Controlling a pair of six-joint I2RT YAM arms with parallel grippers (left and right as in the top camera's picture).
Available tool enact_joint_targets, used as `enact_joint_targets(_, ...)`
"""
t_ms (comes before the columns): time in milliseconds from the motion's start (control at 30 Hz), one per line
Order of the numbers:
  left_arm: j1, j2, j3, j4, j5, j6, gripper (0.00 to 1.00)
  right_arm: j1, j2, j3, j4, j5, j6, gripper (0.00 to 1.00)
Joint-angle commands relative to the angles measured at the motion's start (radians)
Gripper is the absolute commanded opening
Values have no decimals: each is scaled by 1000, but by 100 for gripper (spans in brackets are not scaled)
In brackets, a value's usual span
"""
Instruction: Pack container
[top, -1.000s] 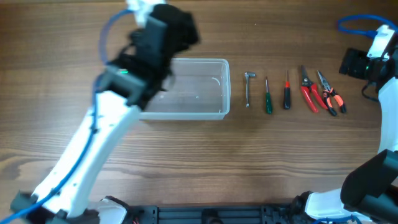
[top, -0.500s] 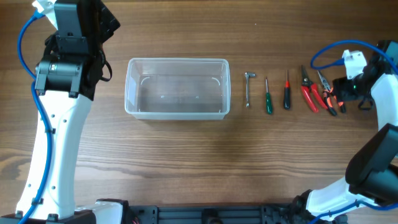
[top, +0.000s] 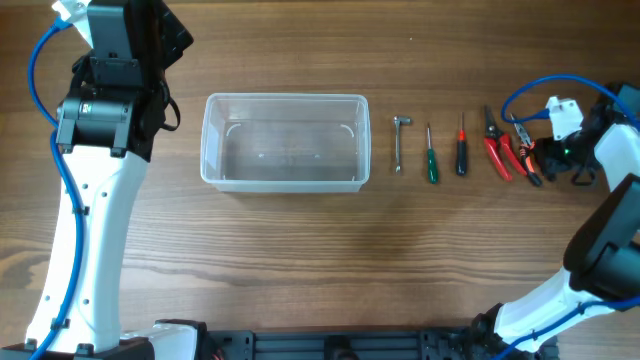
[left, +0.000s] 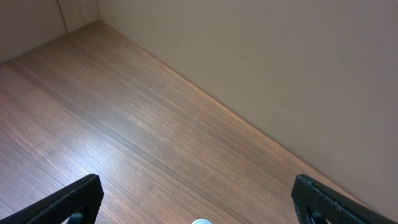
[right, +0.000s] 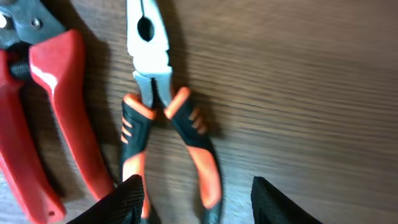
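Container (top: 285, 98) sat empty while your right claw (right: 200, 190), fingers apart, hung over the orange-handled pliers (right: 163, 106), where an off-centre close risked snagging the red-handled cutters (right: 56, 93) just beside them.

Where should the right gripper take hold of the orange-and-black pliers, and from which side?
Probably grip the pliers from above, across both handles just behind the pivot. They lie flat and sit closest together there, and the red cutters crowd one side.

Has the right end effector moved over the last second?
Yes. The right end effector shifted down-frame, reaching the unmoved orange-and-black-handled steel pliers.
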Motion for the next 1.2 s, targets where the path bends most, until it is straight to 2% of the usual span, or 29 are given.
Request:
enact_joint_targets(0, 5, -5, 10, -1, -13, 23, 100, 1, 70, -8, 11, -45, 6, 54)
enact_joint_targets(200, 5, -5, 10, -1, -13, 23, 100, 1, 89, -8, 24, -46, 13, 50)
enact_joint_targets(267, 5, -5, 10, -1, -13, 23, 100, 1, 89, -8, 30, -46, 34, 38)
enact_joint_targets(300, 5, -5, 10, -1, -13, 23, 100, 1, 89, -8, 30, -46, 41, 19)
enact_joint_targets(333, 5, -5, 10, -1, -13, 23, 100, 1, 89, -8, 31, -46, 56, 7)
enact_joint_targets(367, 5, -5, 10, -1, -13, 23, 100, 1, 89, -8, 33, -46, 81, 4)
enact_joint_targets(533, 5, -5, 10, -1, -13, 23, 100, 0, 77, 1, 19, -35, 191, 4)
enact_joint_targets(667, 5, -5, 10, -1, -13, 23, 100, 7, -35, 102, -87, -41, 319, 4)
enact_joint_targets(700, 5, -5, 10, -1, -13, 23, 100, 18, -89, 138, -125, -88, 379, 4)
enact_joint_targets(800, 5, -5, 10, -1, -13, 23, 100, 73, -222, 196, -184, -225, 444, 4)
enact_joint_targets(900, 5, -5, 10, -1, -13, 23, 100, 190, -359, 223, -192, -257, 482, 4)
enact_joint_targets(1000, 5, -5, 10, -1, -13, 23, 100, 365, -466, 224, -181, -256, 486, 4)
enact_joint_targets(1167, 5, -5, 10, -1, -13, 23, 100, 672, -466, 224, -168, -255, 509, 4)
